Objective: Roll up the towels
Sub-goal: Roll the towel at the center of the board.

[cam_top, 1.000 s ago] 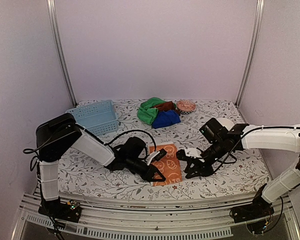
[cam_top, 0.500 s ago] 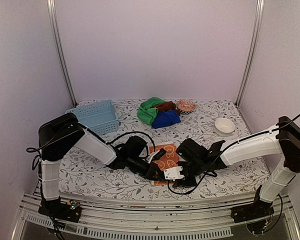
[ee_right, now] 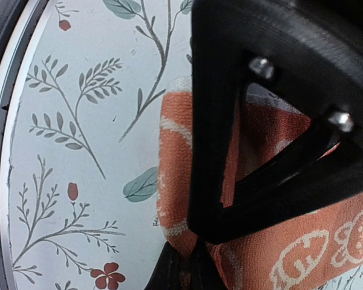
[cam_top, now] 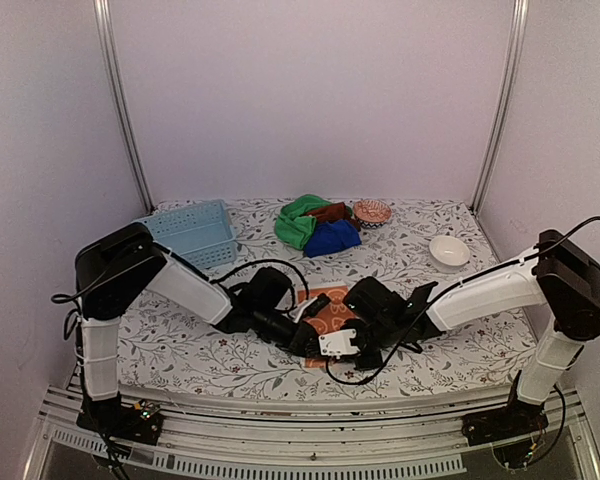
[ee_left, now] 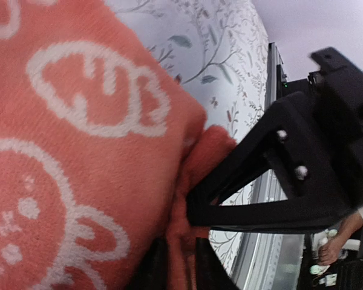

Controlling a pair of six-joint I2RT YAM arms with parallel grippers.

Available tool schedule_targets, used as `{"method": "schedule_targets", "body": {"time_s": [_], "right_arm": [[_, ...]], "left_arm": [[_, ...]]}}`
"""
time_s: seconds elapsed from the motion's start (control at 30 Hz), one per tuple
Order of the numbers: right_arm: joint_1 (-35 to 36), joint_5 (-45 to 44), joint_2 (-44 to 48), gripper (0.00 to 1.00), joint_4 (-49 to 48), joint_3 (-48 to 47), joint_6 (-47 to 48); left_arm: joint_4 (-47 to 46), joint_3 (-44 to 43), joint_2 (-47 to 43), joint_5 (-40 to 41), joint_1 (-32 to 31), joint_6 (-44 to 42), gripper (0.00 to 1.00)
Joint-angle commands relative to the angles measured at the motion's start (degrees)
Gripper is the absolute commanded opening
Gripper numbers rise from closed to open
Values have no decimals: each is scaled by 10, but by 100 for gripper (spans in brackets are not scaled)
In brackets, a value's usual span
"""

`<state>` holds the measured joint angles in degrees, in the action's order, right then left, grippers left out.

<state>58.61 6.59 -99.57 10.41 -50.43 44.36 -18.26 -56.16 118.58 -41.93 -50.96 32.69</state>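
Note:
The orange towel with cream pattern (cam_top: 332, 305) lies flat in the middle of the table. My left gripper (cam_top: 302, 338) and right gripper (cam_top: 326, 349) meet at its near edge. In the left wrist view the left gripper (ee_left: 180, 257) is slightly open around a fold of the towel (ee_left: 78, 151) at its edge. In the right wrist view the right gripper (ee_right: 190, 263) is shut on the towel's corner (ee_right: 187, 199), right beside the left finger. The green towel (cam_top: 298, 222), the deep blue towel (cam_top: 332, 238) and the rust-brown towel (cam_top: 330, 211) lie heaped at the back.
A light blue slotted basket (cam_top: 190, 232) stands at the back left. A small white bowl (cam_top: 448, 251) sits at the right. A patterned bowl (cam_top: 372, 211) sits just right of the towel heap. The table's front rail (cam_top: 310, 420) is close below the grippers.
My right arm has swung left from the towel's right side to its near edge and closed on the corner. The left gripper has stayed on the towel's edge.

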Motion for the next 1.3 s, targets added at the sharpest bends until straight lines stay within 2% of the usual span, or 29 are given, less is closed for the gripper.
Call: {"method": "schedule_targets", "body": {"time_s": [0.0,0.13,0.33,0.47,0.57,0.67,0.93,1.03,1.17,1.27], "right_arm": [[2,74,-38,3,141,-23,-10],[-17,208,-52,3,259,-81,-44],[-93,385,-143,3,429,-204,-45],[-138,461,-248,3,525,-290,-13],[-163,497,-316,3,578,-345,6],[-170,508,-354,3,588,-369,8],[-170,492,-380,3,574,-377,-11],[-170,489,-380,3,566,-373,-18],[-170,487,-378,3,558,-369,-22],[-170,487,-375,3,552,-367,-25]], "left_arm": [[66,43,-85,98,19,-57,31],[44,140,-204,205,6,-102,37],[-44,284,-354,400,-96,-168,38],[-83,313,-389,426,-155,-238,38],[-71,286,-374,433,-197,-302,38],[-46,237,-328,441,-223,-348,41],[-31,118,-173,460,-225,-415,44],[-15,86,-129,453,-221,-425,43],[-2,65,-97,481,-216,-411,40],[-8,68,-91,479,-213,-404,33]]}}
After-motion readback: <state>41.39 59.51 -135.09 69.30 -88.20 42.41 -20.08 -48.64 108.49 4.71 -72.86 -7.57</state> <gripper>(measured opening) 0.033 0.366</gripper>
